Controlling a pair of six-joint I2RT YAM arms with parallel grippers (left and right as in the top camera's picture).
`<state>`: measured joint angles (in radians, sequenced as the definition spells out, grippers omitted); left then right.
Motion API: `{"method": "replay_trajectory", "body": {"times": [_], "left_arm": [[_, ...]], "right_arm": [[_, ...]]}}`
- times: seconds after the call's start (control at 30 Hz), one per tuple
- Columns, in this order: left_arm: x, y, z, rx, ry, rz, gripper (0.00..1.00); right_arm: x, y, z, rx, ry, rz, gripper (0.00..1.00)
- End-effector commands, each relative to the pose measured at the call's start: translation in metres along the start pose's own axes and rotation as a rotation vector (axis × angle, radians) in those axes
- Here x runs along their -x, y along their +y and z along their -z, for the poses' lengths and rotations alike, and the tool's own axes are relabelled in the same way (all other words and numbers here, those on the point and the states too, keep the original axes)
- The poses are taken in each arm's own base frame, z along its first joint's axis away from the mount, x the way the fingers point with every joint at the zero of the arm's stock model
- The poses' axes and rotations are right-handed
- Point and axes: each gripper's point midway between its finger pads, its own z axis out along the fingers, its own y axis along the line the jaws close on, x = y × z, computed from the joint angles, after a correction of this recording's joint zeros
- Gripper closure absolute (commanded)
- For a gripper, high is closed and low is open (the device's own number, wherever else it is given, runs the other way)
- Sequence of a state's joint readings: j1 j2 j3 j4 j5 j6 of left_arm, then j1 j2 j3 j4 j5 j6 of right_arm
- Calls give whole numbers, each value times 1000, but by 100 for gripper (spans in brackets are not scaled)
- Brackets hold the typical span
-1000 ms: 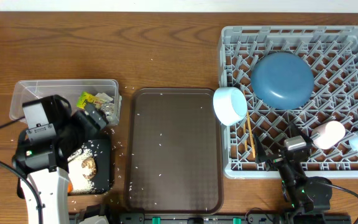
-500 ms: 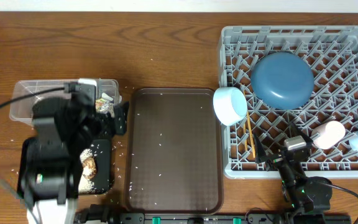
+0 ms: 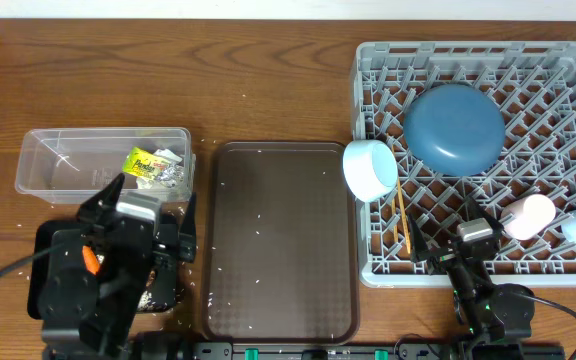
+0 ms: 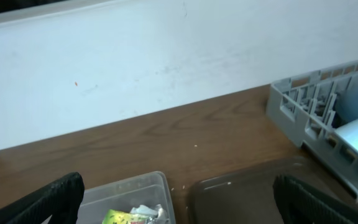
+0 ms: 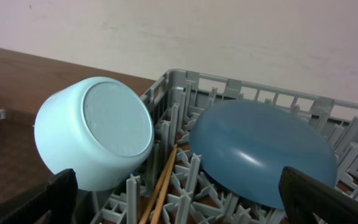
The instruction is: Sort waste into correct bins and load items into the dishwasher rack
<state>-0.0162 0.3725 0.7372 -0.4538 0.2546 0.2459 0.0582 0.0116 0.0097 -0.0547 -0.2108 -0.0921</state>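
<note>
Left gripper is hovering spread, empty, near clear tub; right gripper is resting spread at dishwasher rack

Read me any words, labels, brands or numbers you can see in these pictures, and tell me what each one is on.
Yellow-green printed wrapper in the clear rectangular plastic tub: it carries dark print, too small and blurred to read in either view.
No other word, number or sign shows, the grey plastic dishwasher rack included.
</note>
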Motion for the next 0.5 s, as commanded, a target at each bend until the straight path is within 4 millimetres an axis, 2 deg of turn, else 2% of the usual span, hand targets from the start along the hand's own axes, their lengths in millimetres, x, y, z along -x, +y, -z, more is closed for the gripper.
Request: {"method": "replay_trajectory", "body": {"times": [0.0,0.13,0.47], "left_arm": [[-15,-2,0,8,-14,-35,2],[-37,-6,-4,14,-58,-43,2],[-69,-13,-14,18,-158,-64,2]], "right_arm": [[-1,-6,1,-24,-1,10,1],[-1,-6,1,-24,-1,10,1],[-1,-6,1,-24,-1,10,1]]}}
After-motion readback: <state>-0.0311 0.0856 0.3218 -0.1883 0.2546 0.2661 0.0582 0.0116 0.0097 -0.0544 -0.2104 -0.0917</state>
